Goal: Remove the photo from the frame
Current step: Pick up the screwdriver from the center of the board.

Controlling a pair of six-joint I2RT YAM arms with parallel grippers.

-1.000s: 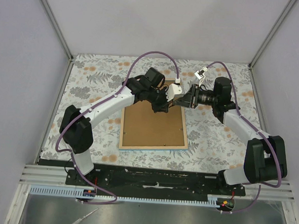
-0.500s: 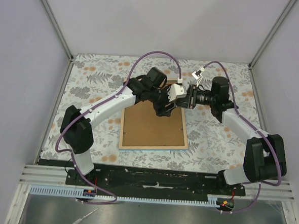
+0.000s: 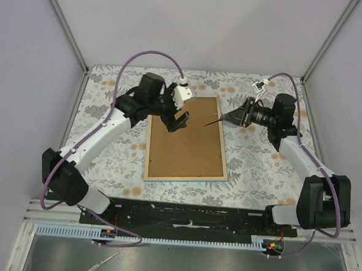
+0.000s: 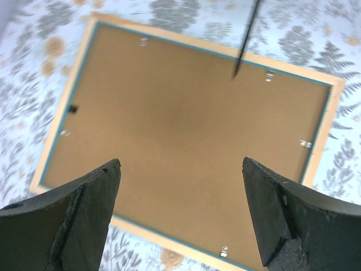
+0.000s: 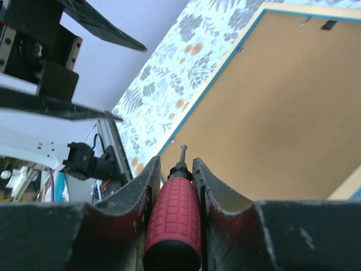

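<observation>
Two grippers over the face-down frame (image 3: 186,177), mid-table: left gripper (image 3: 179,120) spread at 11 o'clock, right gripper (image 3: 240,116) pinching a screwdriver (image 3: 219,120) at 1. Clip-release step, I judge; next, its tip must catch a clip (image 4: 269,75). The photo lies hidden underneath.

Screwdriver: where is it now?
The screwdriver is clamped in the right gripper; in the top view its tip hangs over the face-down frame, toward its far right corner.

The top camera sits above and behind my arm bases, looking down on the whole tabletop (image 3: 108,112). My left wrist camera looks steeply down past my left hand (image 4: 179,164), close over the back of the frame (image 4: 330,113). My right wrist camera looks low along the screwdriver (image 5: 172,226) in my right hand (image 5: 175,164). All three views share that back.
</observation>
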